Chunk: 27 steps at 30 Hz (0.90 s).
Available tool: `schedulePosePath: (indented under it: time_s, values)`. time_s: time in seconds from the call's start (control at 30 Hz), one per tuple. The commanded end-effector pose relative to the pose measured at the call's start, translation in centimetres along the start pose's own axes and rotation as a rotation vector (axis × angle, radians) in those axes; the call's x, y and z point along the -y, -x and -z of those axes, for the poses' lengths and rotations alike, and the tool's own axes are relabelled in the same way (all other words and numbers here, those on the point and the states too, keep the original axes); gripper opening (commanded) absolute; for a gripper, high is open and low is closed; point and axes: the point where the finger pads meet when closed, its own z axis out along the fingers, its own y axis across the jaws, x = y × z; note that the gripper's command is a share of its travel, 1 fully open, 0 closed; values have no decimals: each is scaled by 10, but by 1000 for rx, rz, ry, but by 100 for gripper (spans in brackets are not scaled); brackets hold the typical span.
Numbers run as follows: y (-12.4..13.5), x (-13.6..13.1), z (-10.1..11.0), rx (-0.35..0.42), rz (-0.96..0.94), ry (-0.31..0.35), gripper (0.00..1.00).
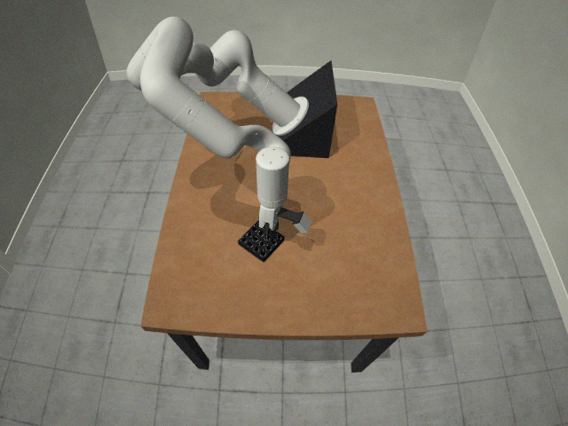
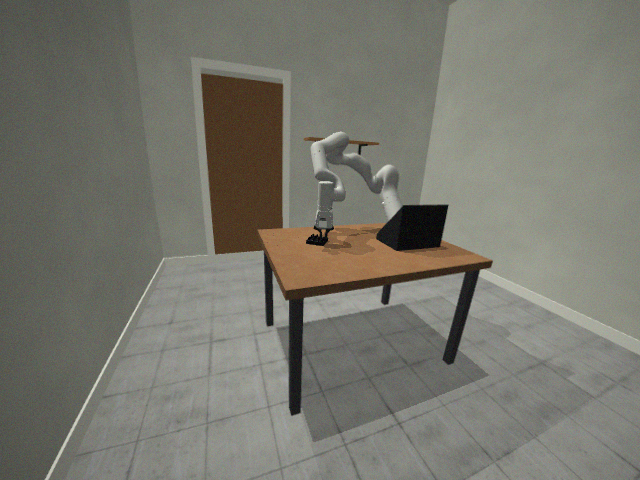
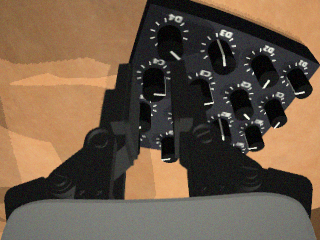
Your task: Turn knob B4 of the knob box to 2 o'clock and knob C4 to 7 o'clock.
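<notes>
The black knob box (image 1: 250,251) (image 2: 312,242) (image 3: 197,26) stands on the table. In the wrist view its names appear upside down. My gripper (image 1: 267,232) (image 2: 323,236) (image 3: 153,83) points down over it, partly open, with nothing held. Knob C4 (image 3: 153,82) shows in the gap between the fingers, with visible space on both sides; fingertip height against it is unclear. Its white line points right in the wrist view, toward the knob 3 side, roughly 8 to 9 o'clock. Knob B4 (image 3: 145,115) is partly covered by the left finger, and the end of its line shows at its lower edge.
Knob D4 (image 3: 169,40) stands beyond the fingertips. Knob C3 (image 3: 203,91) is just right of the right finger. Knob A3 (image 3: 169,148) is lower, beside that finger. A4 and B3 are mostly hidden. The black wedge base (image 1: 311,132) (image 2: 421,227) carries the arm.
</notes>
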Motion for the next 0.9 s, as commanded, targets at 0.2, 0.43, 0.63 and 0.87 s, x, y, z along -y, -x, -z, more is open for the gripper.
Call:
schedulePosePath:
  time_s: [0.2, 0.43, 0.63, 0.87]
  values:
    - [0, -1, 1, -1, 0, 1, 19]
    - [0, -1, 1, -1, 0, 1, 19]
    - [0, -1, 1, -1, 0, 1, 8]
    - [0, -1, 1, -1, 0, 1, 8]
